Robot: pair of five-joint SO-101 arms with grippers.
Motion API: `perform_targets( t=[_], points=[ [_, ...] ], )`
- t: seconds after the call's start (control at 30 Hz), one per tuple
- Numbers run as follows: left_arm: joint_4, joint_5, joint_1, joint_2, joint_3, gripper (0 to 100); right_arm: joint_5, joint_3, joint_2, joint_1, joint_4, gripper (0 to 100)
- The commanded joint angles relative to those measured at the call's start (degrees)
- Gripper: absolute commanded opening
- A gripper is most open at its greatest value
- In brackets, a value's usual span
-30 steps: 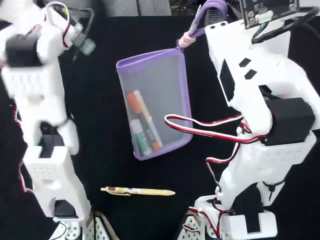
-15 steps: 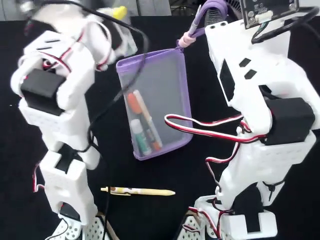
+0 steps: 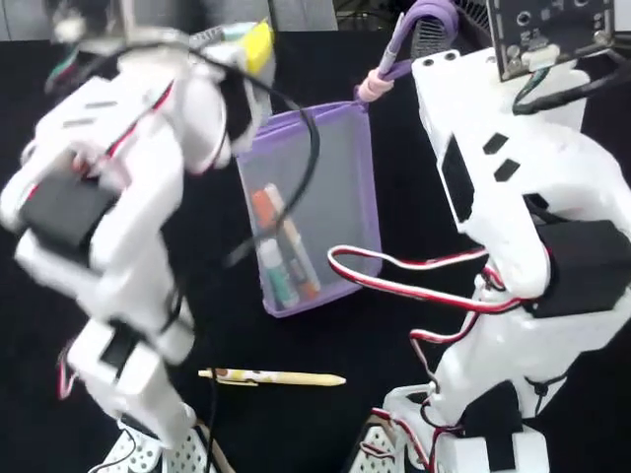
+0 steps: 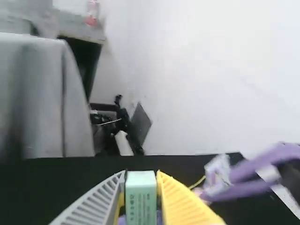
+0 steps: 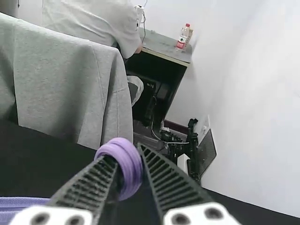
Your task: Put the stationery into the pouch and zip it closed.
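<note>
The purple mesh pouch (image 3: 314, 202) lies mid-table with an orange marker (image 3: 266, 209), a white pen and a glue stick (image 3: 277, 273) inside. Its purple strap loop (image 3: 426, 14) is pulled up at the far end, and my right gripper (image 3: 426, 35) is shut on it; the loop (image 5: 125, 168) sits between that gripper's (image 5: 126, 161) black fingers. My left gripper (image 3: 246, 44) hangs over the pouch's far left corner, shut on a pale green eraser (image 4: 140, 199) between its white and yellow fingers (image 4: 180, 201). A cream pen (image 3: 271, 375) lies on the mat near the front.
A black mat (image 3: 394, 148) covers the table. The left arm's body (image 3: 118, 197) leans over the left half, its black cable draped across the pouch. The right arm (image 3: 532, 227) fills the right side. A grey cloth (image 5: 56, 89) hangs behind the table.
The left arm has swung from the far left in over the pouch's far left corner, carrying the eraser. The pouch and strap shifted slightly. The cream pen has not moved.
</note>
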Motion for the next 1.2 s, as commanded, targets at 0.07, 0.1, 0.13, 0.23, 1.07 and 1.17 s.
perform_targets(
  t=[0.07, 0.1, 0.13, 0.23, 1.07, 1.17],
  points=[
    [0.3, -0.5, 5.9, -21.8, 25.9, 3, -0.4, -1.2, -1.7, -1.0, 0.4, 1.1],
    [-0.4, -0.5, 6.0, -24.9, 31.0, 3, -0.4, -1.2, -1.7, -1.0, 0.4, 1.1],
    [-1.5, -0.5, 5.7, -27.6, 35.6, 3, -0.4, -1.2, -1.7, -1.0, 0.4, 1.1],
    [-9.7, -0.9, 3.7, -34.8, 49.4, 3, -0.4, -1.2, -1.7, -1.0, 0.3, 1.1],
    [-105.6, 0.5, -8.1, -66.2, 138.0, 3, -0.4, -1.1, -1.7, -1.0, 0.4, 1.1],
    [-107.7, 4.7, -8.6, -62.5, 138.1, 3, -0.4, -1.1, -1.7, -1.0, 0.4, 1.1]
  ],
)
